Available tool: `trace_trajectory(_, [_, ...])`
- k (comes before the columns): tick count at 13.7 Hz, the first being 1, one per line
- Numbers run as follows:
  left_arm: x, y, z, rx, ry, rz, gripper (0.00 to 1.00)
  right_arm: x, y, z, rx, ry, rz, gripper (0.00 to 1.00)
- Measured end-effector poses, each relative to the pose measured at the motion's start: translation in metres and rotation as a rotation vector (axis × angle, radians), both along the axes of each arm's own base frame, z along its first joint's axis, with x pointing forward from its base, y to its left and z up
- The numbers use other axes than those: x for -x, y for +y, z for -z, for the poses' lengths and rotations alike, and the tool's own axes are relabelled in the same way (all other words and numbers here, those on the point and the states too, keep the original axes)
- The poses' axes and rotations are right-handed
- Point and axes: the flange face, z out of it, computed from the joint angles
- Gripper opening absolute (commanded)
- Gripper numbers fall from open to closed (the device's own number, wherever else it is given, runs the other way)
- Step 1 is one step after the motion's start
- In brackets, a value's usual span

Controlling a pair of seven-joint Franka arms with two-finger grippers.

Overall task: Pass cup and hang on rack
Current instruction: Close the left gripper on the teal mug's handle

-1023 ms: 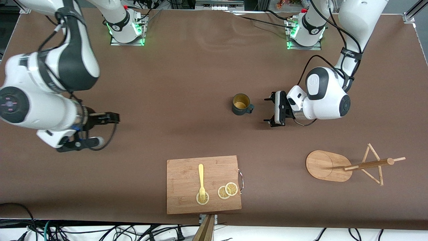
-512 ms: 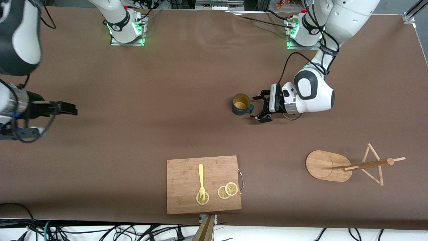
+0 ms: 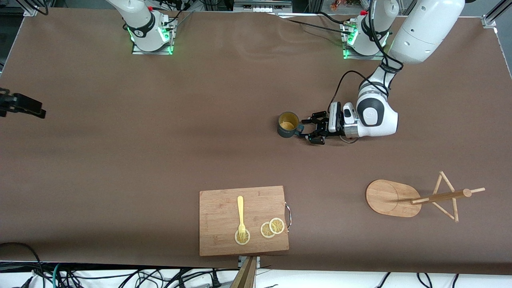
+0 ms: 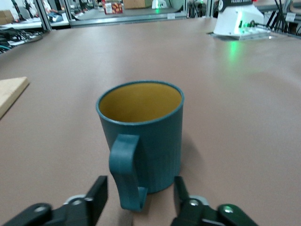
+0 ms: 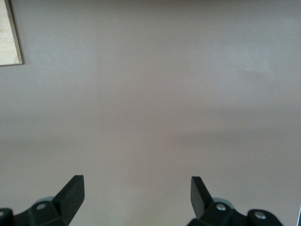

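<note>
Tabletop: left gripper (image 3: pixel 309 129) jaws now straddle cup (image 3: pixel 289 124) handle.

Open desk (image 3: pixel 224 132) all around the cup (image 3: pixel 288 125), nothing crowding it. Left gripper (image 4: pixel 140 200) low, its fingers (image 4: pixel 98 193) flanking the handle with gaps showing. Rack (image 3: pixel 394 198) and cutting board (image 3: pixel 224 236) sit well apart.

My right tool (image 5: pixel 136 193) hangs over bare brown worktop (image 5: pixel 155 94), fingers (image 5: pixel 73 190) spread wide apart, with a pale wooden board's corner (image 5: pixel 8 35) at the edge.
</note>
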Motion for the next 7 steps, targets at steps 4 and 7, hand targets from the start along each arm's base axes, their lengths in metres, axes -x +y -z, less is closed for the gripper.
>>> trace_trajectory(4, [0.001, -0.001, 0.003, 0.031, 0.020, -0.015, 0.10, 0.024, -0.024, -0.015, -0.015, -0.014, 0.033, 1.00])
trace_trajectory(7, [0.003, -0.002, 0.005, 0.043, 0.030, -0.013, 0.01, 0.028, -0.011, -0.018, -0.012, -0.023, 0.002, 1.00])
